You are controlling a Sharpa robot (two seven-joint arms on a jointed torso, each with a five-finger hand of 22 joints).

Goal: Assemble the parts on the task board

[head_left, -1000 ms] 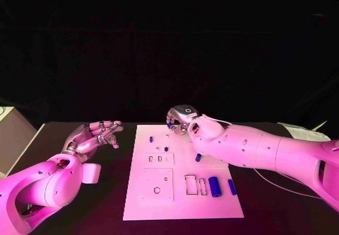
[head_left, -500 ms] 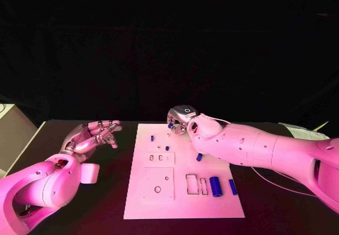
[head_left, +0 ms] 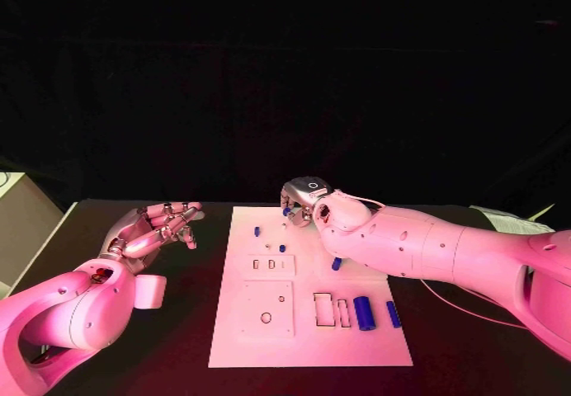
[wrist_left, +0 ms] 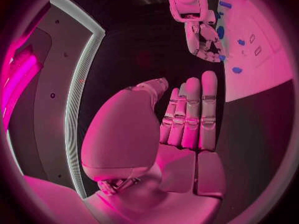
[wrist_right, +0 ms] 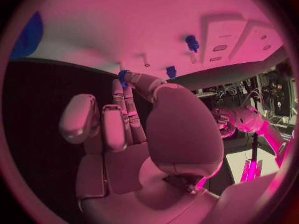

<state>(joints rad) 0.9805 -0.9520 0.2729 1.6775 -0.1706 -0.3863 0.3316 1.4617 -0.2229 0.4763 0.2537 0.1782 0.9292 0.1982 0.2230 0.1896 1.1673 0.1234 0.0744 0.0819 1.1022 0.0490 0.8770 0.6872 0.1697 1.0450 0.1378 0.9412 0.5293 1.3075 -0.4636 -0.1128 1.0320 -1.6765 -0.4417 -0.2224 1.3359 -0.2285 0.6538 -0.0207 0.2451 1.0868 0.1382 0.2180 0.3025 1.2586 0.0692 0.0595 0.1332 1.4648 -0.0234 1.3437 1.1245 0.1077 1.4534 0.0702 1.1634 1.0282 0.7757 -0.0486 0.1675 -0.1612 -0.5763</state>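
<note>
Black table (head_left: 452, 346) — right hand (head_left: 306, 204) pinching a small blue part (wrist_right: 122, 77), mostly hidden; left hand (head_left: 158, 233) empty, fingers apart.

Task board (head_left: 304, 342): white rectangular plate lying flat mid-counter, long side running from the near edge toward the far edge, with rectangular cut-outs and small holes.
Large cylinder (head_left: 363, 313): blue, lying flat near the board's right edge, near end.
Slim bar (head_left: 392, 313): blue, lying just beside the cylinder, closer to the right edge.
Small parts: blue pegs (head_left: 258, 233) (head_left: 282, 247) (head_left: 336, 264) on the far half.
Far-edge part (wrist_right: 122, 77): small, blue, at the right hand's (head_left: 304, 200) fingertips.
</note>
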